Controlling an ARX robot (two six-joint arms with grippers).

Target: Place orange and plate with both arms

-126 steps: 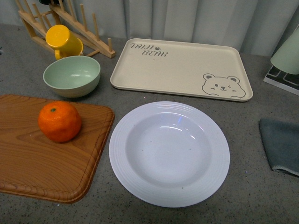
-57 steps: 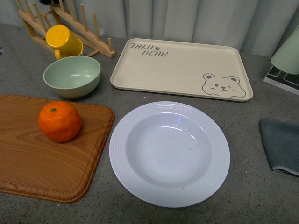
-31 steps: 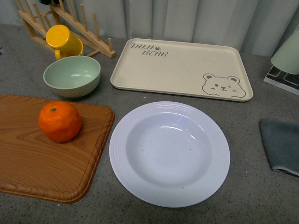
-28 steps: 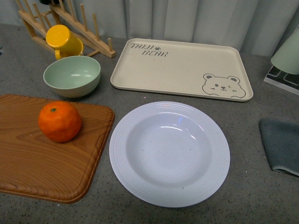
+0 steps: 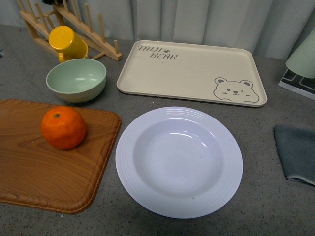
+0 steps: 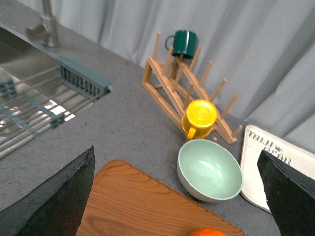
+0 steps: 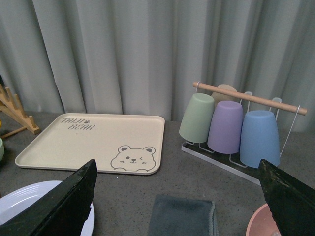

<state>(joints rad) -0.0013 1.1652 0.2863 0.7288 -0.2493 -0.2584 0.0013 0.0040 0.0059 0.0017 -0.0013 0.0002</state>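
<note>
Judging the left gripper (image 6: 175, 150), gaping wide and empty, nearer the orange (image 5: 63, 128) on the wooden board (image 5: 44, 177) by the table's (image 5: 266, 206) near-left corner, and the right gripper (image 7: 177, 161), equally spread and empty, nearer the plate (image 5: 179, 162) alongside at mid near edge.

Neither arm showed in the front view. The left gripper (image 6: 175, 150) hung well above the counter (image 6: 123, 123), tilted down toward it, its two black fingers (image 6: 54, 206) spread wide apart with nothing between them. Only the pointed inner edges of those fingers showed in the left wrist view. The right gripper (image 7: 177, 161) was likewise held above the counter, facing more level across it, and its black fingers (image 7: 59, 206) stood just as wide apart, gripping nothing. Neither gripper touched the counter
</note>
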